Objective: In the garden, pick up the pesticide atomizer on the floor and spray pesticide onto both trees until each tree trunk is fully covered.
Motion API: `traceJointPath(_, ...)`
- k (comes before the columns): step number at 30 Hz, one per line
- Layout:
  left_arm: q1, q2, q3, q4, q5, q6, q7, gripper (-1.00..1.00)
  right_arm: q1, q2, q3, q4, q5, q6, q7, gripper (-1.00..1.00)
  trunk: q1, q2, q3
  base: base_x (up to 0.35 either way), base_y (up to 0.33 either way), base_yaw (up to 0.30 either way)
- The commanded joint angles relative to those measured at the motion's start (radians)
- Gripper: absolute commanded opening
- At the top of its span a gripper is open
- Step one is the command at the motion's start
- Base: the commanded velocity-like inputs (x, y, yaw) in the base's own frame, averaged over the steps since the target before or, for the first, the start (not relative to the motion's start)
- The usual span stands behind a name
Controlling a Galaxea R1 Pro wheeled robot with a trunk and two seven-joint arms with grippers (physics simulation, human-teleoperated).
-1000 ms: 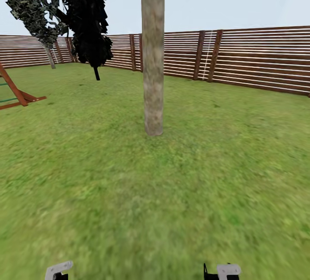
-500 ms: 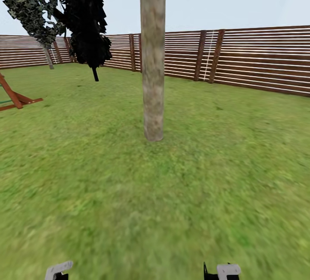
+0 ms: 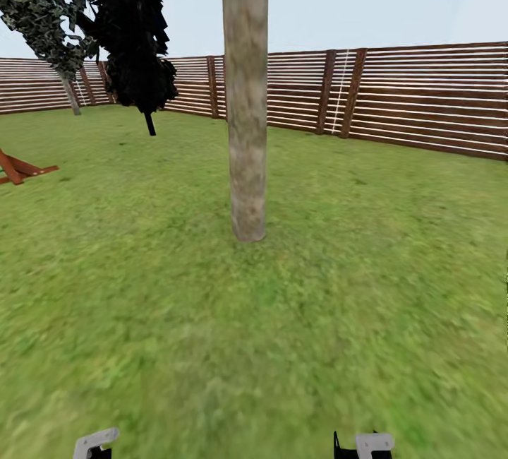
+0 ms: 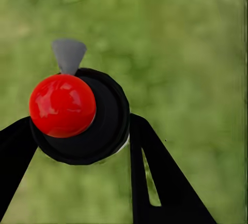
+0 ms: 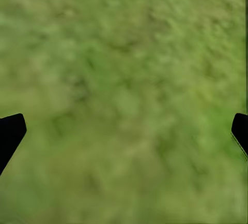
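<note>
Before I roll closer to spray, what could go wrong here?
The tree trunk stands dead ahead across open lawn, so driving straight on risks a bump. The left gripper holds the pesticide atomizer between its fingers with grass beyond, so a spray now would likely miss the bark.

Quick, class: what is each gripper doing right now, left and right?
Left gripper: closed on the pesticide atomizer.
Right gripper: open, holding nothing, above the grass.
</note>
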Motion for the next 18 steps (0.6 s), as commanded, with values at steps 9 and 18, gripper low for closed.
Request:
traceJointPath(9, 0.0, -0.001, 0.004, 0.002, 0.004, -0.001, -0.005, -1.0, -0.001, 0.0, 0.007, 0.001, 0.006, 0.0, -0.011, 1.0, 0.0, 0.0, 0.0, 0.339, 0.0, -0.013)
traceJointPath(18, 0.0, -0.001, 0.004, 0.001, 0.004, -0.003, -0.005, -1.0, -0.001, 0.0, 0.009, 0.001, 0.006, 0.0, -0.009, 1.0, 0.0, 0.0, 0.0, 0.339, 0.0, -0.048)
